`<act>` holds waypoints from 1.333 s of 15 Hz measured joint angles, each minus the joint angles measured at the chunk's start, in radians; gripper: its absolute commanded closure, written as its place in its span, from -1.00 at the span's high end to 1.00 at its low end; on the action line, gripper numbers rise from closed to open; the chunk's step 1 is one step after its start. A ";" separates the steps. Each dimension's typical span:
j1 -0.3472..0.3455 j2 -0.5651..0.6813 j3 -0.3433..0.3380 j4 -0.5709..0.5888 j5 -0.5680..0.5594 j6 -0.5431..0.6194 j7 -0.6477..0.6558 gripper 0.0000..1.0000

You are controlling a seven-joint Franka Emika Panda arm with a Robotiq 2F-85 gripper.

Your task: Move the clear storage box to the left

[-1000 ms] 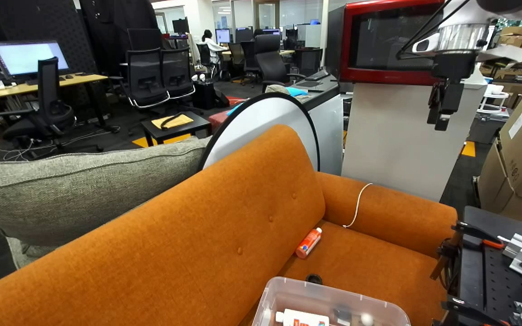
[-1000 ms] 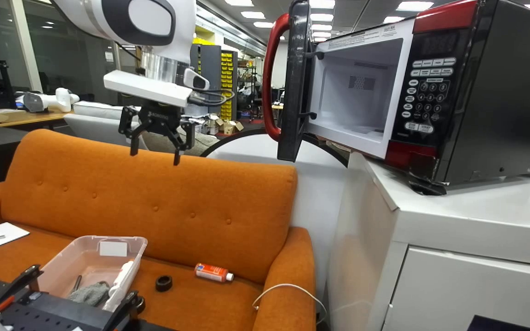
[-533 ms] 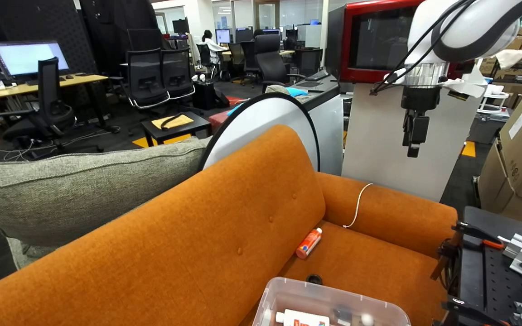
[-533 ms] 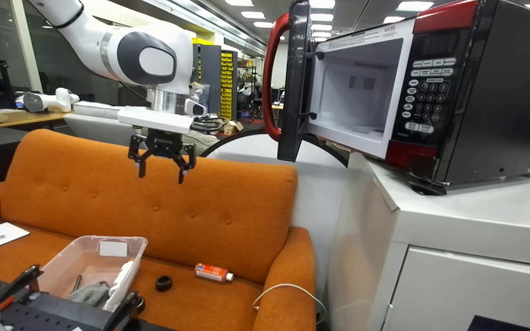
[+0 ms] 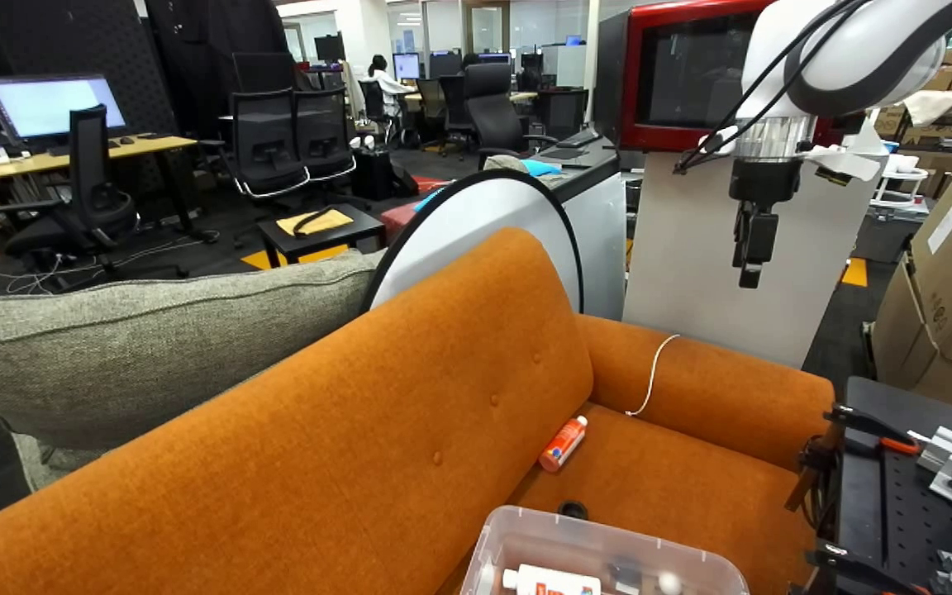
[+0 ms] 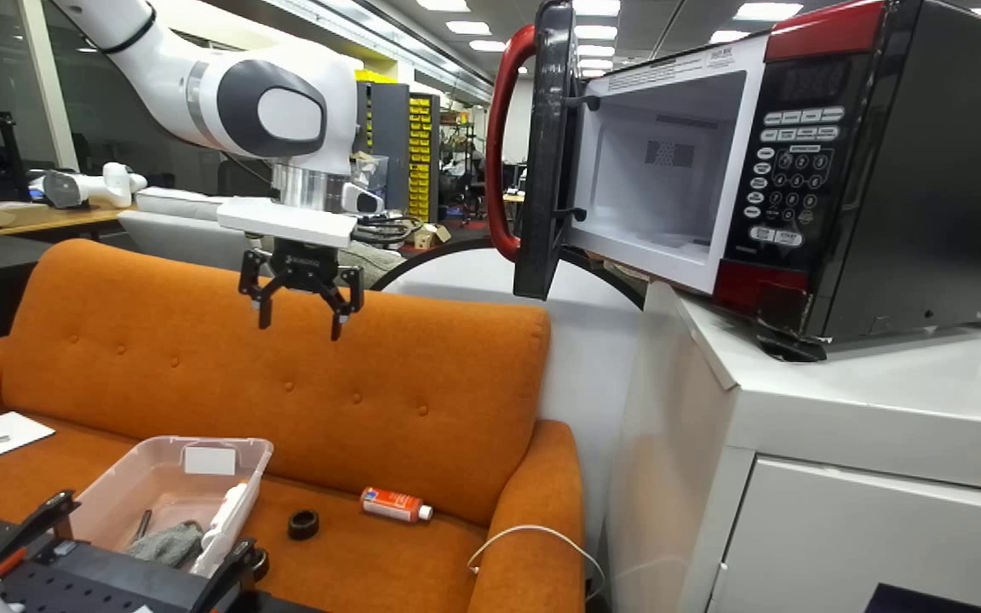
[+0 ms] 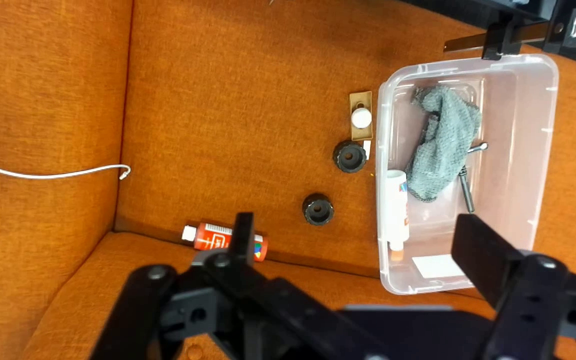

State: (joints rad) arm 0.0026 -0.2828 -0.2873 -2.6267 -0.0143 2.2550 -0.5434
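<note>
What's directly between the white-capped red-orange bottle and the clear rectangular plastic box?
The wrist view shows one round, hollowed black piece; another, off that line, sits nearer the box.

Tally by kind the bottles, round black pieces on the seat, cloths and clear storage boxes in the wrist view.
Bottles: 2 (red-orange bottle, white bottle)
Round black pieces: 2 (upper piece, lower piece)
Cloths: 1 (grey cloth)
Boxes: 1 (clear storage box)
Total: 6
</note>
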 measured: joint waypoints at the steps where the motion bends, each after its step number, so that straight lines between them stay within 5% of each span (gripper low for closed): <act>1: 0.000 0.022 0.006 -0.001 0.005 0.027 0.019 1.00; 9: 0.004 0.358 0.137 0.030 0.068 0.342 0.222 1.00; 20: -0.010 0.404 0.163 0.050 0.061 0.373 0.255 1.00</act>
State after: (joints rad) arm -0.0073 0.1209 -0.1246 -2.5769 0.0471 2.6285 -0.2881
